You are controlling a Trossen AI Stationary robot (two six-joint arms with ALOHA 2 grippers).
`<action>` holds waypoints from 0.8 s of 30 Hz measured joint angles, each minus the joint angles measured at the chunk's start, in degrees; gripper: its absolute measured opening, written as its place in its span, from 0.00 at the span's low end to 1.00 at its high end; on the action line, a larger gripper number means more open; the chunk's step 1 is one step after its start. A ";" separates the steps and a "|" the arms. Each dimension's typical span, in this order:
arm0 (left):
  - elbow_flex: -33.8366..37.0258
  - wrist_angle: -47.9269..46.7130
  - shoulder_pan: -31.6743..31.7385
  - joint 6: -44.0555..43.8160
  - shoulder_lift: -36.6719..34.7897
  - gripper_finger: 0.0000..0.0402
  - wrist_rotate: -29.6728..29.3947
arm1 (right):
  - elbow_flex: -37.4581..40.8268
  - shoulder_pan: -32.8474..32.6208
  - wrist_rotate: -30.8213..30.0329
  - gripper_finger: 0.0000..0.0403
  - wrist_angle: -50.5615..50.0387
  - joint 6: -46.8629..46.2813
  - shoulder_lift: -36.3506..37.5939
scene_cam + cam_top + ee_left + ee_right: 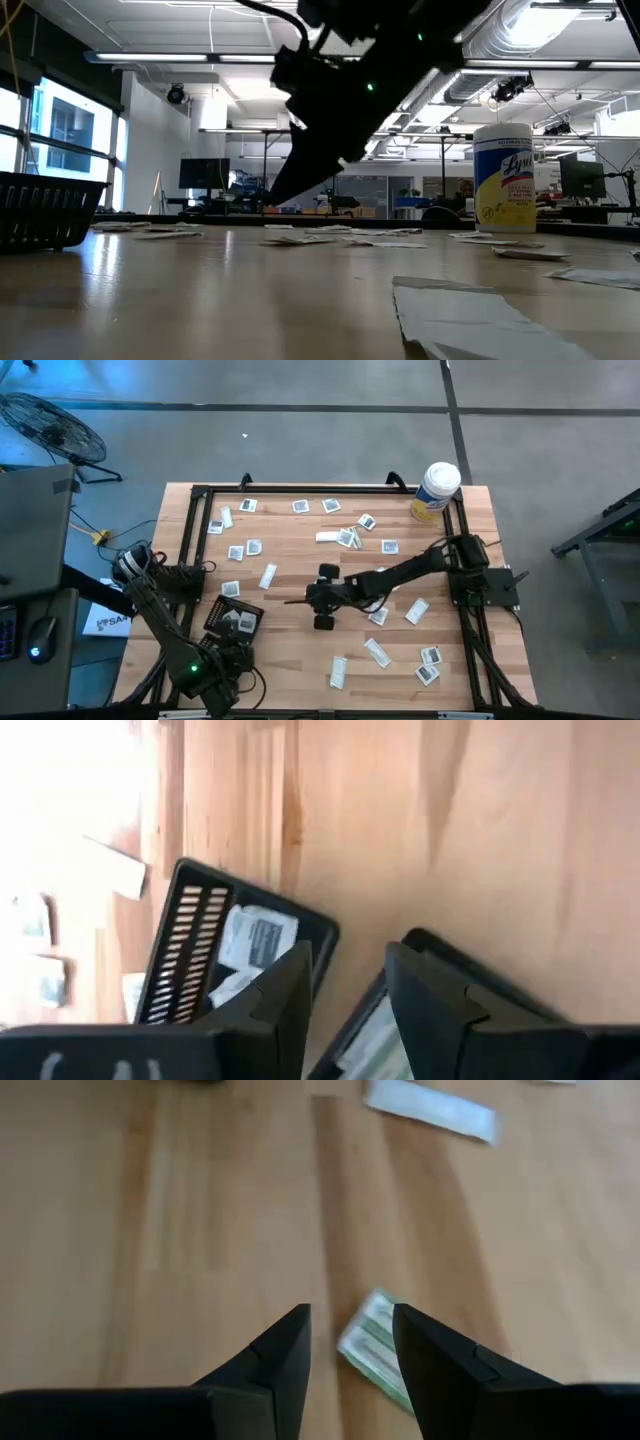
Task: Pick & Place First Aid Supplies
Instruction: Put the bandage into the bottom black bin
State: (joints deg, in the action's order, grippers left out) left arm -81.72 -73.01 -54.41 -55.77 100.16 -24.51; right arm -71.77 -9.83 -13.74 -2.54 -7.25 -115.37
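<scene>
Right wrist view: our right gripper (350, 1342), fingers apart, hovers over a green packet (375, 1350). Our left gripper (348, 982), fingers apart, hangs above the tray (186, 920) holding packets (257, 937).

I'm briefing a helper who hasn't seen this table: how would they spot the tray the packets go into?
Start at the light wooden table and go to the left arm's side, near the front edge. There, just ahead of the left gripper, sits a small black mesh tray with slotted walls. It is one of two dark, walled containers near that gripper, and white packets already lie inside it.
</scene>
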 joint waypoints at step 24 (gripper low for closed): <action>4.68 0.52 1.16 -1.53 0.09 0.32 -7.46 | 4.20 3.20 1.21 0.34 7.77 7.25 -3.89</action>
State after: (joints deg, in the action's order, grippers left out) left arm -77.03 -72.49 -53.25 -57.30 100.25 -31.96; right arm -67.57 -6.63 -12.54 5.23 0.01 -119.26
